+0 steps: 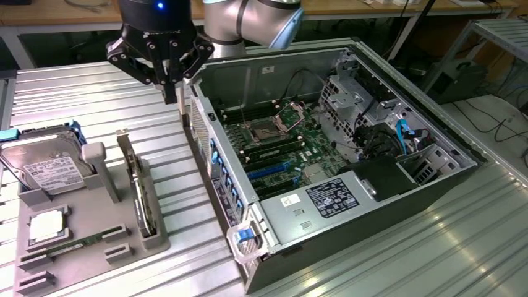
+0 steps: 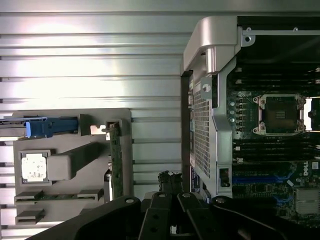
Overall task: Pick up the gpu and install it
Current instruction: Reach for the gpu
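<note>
The claw (image 1: 170, 93) hung with its fingers pressed together, holding nothing and touching nothing, above the ribbed metal table (image 1: 74, 99). The open computer case (image 1: 371, 235) stood just beside it. The graphics card (image 1: 140, 192) stood on edge in the gray tray (image 1: 91, 247), well apart from the claw.

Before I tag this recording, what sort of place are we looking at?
Probably a robotics lab bench set up for PC assembly: an open computer tower lies on a ribbed metal table, a grey fixture tray beside it holds the gpu and a hard drive, and wooden workbenches stand behind.
</note>
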Robot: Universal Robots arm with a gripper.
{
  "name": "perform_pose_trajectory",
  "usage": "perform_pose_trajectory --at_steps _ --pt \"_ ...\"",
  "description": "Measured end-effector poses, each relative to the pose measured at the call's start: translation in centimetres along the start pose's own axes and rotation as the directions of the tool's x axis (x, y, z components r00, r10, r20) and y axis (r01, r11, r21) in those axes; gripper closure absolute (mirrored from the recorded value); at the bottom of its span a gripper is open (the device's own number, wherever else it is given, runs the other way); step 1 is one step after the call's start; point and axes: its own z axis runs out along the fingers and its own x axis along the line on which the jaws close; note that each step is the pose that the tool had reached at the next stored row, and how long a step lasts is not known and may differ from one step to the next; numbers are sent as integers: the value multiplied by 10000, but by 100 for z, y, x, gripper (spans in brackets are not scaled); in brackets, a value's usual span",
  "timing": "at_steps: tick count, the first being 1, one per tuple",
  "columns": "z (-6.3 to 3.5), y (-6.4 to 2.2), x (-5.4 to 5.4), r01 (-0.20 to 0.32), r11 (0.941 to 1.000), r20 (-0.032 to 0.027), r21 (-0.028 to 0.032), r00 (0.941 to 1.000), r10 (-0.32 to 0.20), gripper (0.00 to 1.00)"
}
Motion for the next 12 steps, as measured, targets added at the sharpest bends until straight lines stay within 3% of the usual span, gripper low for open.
perform_pose_trajectory --at_steps 12 --pt "-4 -3 167 0 10000 0 0 10000 0 89"
